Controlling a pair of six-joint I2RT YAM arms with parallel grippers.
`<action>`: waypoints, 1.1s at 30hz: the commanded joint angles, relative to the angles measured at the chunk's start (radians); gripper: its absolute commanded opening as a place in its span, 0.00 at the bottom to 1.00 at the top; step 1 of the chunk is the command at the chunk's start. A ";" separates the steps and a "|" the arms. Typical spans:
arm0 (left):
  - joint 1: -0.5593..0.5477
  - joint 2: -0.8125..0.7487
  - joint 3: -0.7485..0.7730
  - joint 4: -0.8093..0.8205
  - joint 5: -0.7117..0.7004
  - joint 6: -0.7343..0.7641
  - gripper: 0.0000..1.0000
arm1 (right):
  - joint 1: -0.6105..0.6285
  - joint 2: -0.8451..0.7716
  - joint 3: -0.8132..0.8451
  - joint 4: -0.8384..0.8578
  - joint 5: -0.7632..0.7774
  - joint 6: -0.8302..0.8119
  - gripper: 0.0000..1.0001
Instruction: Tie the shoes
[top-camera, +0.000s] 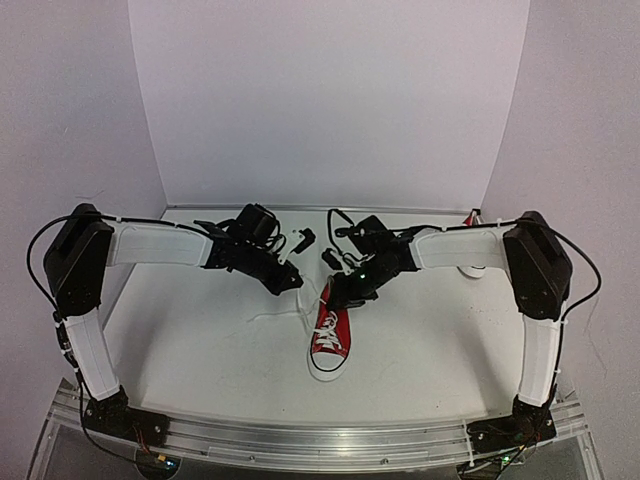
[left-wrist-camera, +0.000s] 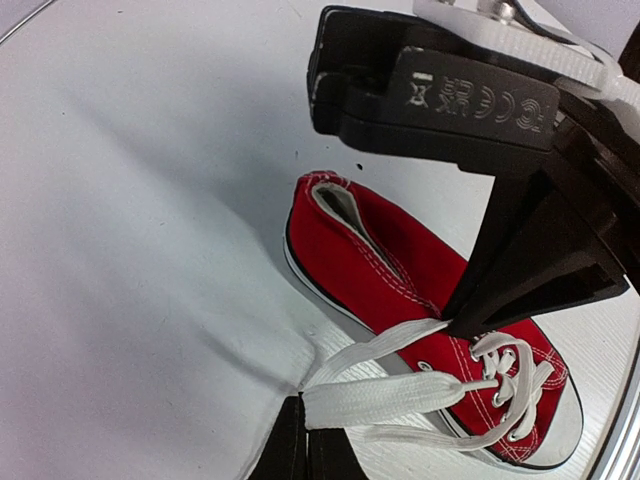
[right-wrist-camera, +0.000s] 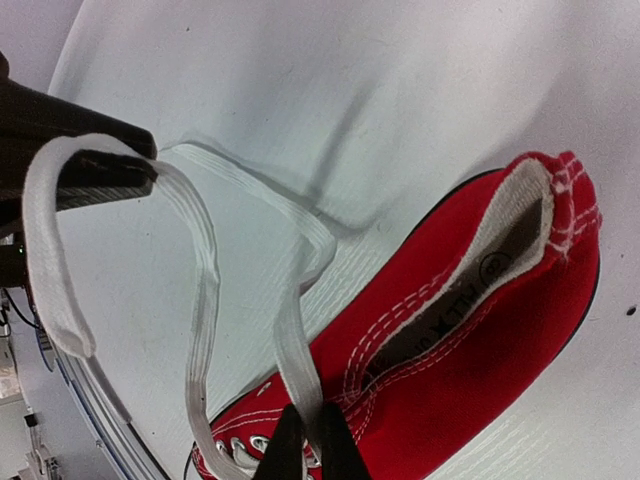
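The red shoe (top-camera: 328, 338) lies mid-frame on the desk (top-camera: 200, 350). Its long axis runs up and down the top view, with the toe toward the bottom edge and the heel up under the right arm (top-camera: 450, 245). The right fingers (right-wrist-camera: 290, 455) are pinched narrow on the white lace (right-wrist-camera: 290, 360) just above the eyelets, so that arm is the nearer one. The left fingers (left-wrist-camera: 285, 450), closed tight on another run of that lace, sit up-left of the shoe and hold it out sideways across the axis. A second shoe (top-camera: 470, 217) peeks out at the upper right. No container shows.

White table (top-camera: 200, 345), pale curved backdrop (top-camera: 330, 100).
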 joint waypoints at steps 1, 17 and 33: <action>0.008 -0.014 0.022 0.003 -0.001 -0.002 0.00 | 0.003 -0.052 0.008 0.008 0.009 -0.013 0.00; 0.009 0.053 0.071 0.023 -0.018 -0.043 0.00 | 0.003 -0.141 -0.043 0.009 -0.018 -0.029 0.00; 0.007 0.080 0.074 0.092 0.006 -0.103 0.00 | 0.004 -0.140 -0.043 0.009 -0.039 -0.046 0.00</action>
